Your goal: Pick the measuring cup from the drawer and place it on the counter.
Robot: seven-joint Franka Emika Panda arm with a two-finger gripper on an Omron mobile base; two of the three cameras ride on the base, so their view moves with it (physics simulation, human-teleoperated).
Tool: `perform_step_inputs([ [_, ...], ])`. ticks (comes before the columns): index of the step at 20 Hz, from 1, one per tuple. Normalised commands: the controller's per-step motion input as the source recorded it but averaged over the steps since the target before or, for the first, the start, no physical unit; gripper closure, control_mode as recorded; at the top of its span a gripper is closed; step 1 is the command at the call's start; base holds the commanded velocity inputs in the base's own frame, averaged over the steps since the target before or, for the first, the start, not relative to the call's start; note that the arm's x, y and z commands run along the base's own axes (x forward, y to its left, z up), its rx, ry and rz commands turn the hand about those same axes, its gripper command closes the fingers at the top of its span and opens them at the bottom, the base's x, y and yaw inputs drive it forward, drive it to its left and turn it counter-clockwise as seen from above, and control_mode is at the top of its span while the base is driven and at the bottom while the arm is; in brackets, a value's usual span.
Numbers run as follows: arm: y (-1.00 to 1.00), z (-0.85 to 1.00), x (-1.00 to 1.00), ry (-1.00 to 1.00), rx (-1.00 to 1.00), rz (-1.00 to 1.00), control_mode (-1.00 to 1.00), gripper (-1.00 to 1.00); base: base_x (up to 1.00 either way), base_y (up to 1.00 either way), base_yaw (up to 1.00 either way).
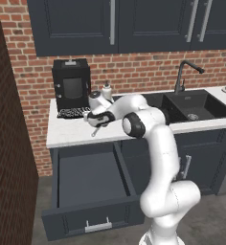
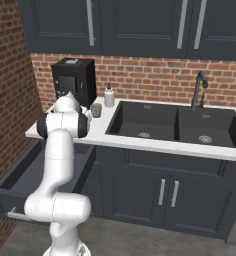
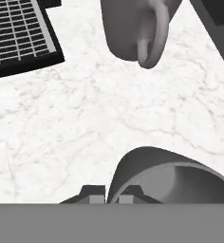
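Nearest the hand camera: the measuring cup (image 3: pixel 171 178), its grey round bowl rising just beside the two dark fingertips (image 3: pixel 92 193). The gripper (image 3: pixel 107 195) is pinching the cup's rim wall between its fingers, one tip on each side of the thin edge.

Landmark: the black coffee machine (image 1: pixel 71 84) at the back of the counter (image 1: pixel 72 131).
- Cup is held just above the white marbled counter, in front of the machine's grated drip tray (image 3: pixel 19 38), near the counter's front edge. From the left base view its thin straight handle (image 1: pixel 96 131) pokes down-left out of the gripper. Whether the bowl already touches the stone: cannot tell.
- Grey-green mug (image 3: pixel 133 28) stands just right of the machine, near the cup but apart from it. White soap bottle (image 2: pixel 109 96) sits behind the mug.
- Drawer (image 1: pixel 91 184) below the machine's stretch of counter stands pulled out, interior dark and bare.

Handling (judgement): small metal cup, rigid, light, smooth and likely slippery; long handle shifts weight off-centre, so it could swing in a rim pinch. Rim grip looks adequate for a short lowering; the handle would be harder to catch.

Appearance: matte grey metallic, shallow round bowl, ladle-like, smaller than the mug.
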Motion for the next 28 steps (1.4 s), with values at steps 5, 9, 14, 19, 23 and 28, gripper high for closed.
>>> perform_step_inputs([
  [5,0.01,-0.12,0.61,0.0,0.0,0.0,-1.0,-1.0,0.0,0.0,0.0],
  [9,0.0,0.0,0.07,0.0,0.0,0.0,-1.0,-1.0,0.0,0.0,0.0],
  [14,-0.11,0.06,-0.45,-0.03,0.0,0.0,-1.0,-1.0,0.0,0.0,0.0],
  [19,-0.37,0.52,-1.0,-0.15,0.0,0.0,-1.0,-1.0,0.0,0.0,0.0],
  [23,-0.38,0.59,-1.0,-0.19,0.0,0.0,-1.0,-1.0,0.0,0.0,0.0],
  [28,-0.25,0.16,-1.0,-0.22,0.0,0.01,-1.0,-1.0,0.0,0.0,0.0],
])
